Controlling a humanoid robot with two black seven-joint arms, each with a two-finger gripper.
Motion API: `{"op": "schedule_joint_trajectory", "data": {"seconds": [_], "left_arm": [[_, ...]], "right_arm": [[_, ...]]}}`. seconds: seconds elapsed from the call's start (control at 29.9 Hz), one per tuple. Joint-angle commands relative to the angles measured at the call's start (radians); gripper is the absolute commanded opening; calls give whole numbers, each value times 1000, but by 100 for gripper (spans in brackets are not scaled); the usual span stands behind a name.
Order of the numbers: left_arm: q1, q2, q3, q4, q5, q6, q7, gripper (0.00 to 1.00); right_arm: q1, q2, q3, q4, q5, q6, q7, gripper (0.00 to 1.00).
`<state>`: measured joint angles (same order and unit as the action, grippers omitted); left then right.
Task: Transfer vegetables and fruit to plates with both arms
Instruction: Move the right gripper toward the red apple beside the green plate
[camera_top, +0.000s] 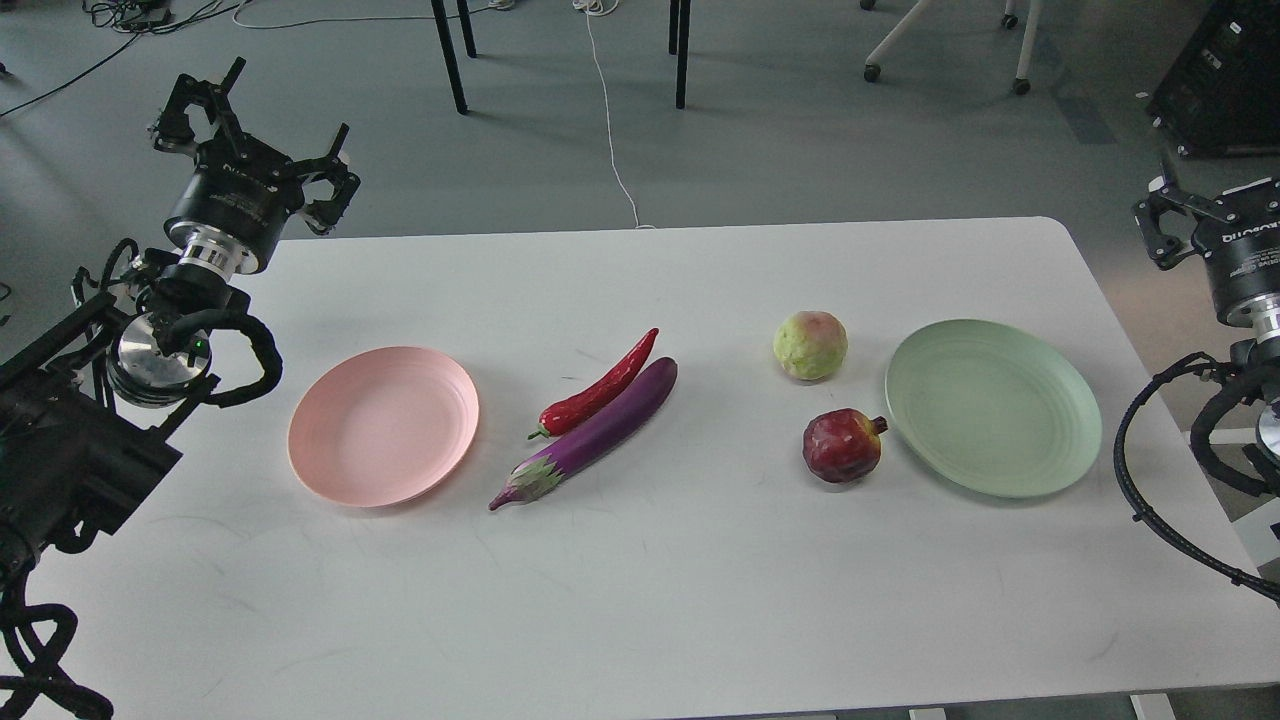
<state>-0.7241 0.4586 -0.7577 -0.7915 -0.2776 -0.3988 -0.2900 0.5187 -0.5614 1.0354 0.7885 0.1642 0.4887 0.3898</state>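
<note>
A purple eggplant (597, 429) and a red chili pepper (598, 392) lie side by side at the table's middle. A pale pink plate (383, 426) sits empty to their left. A yellow-green fruit (810, 345) and a dark red pomegranate (842, 445) sit left of an empty mint green plate (993, 406). My left gripper (252, 135) is open and empty, raised beyond the table's far left corner. My right gripper (1205, 210) is at the far right edge, off the table; its fingers are partly cut off by the frame.
The white table (660, 590) has rounded corners. Beyond its far edge are black chair legs (450, 55), a white cable (610, 120) on the grey floor and a wheeled chair base (945, 50). Black cable loops (1150, 480) hang by my right arm.
</note>
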Motion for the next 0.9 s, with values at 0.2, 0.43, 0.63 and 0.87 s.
{"op": "schedule_joint_trajectory", "data": {"seconds": [0.2,0.43,0.63,0.87], "left_arm": [[11,34,-2,0,0,-15,0,98],[18,23,-2,2,0,-12,-2,98],[18,28,0,2,0,-11,3,98],[18,37,5,2,1,-11,3,98]], "right_arm": [[371,-359,-581,84,3,0,0,99],[637,-419,-938,152,-6,0,0,99],[863,-399,-1211,192,-107,0,0,99],[1075,-247,-1512,245,-300,-8,3,99]]}}
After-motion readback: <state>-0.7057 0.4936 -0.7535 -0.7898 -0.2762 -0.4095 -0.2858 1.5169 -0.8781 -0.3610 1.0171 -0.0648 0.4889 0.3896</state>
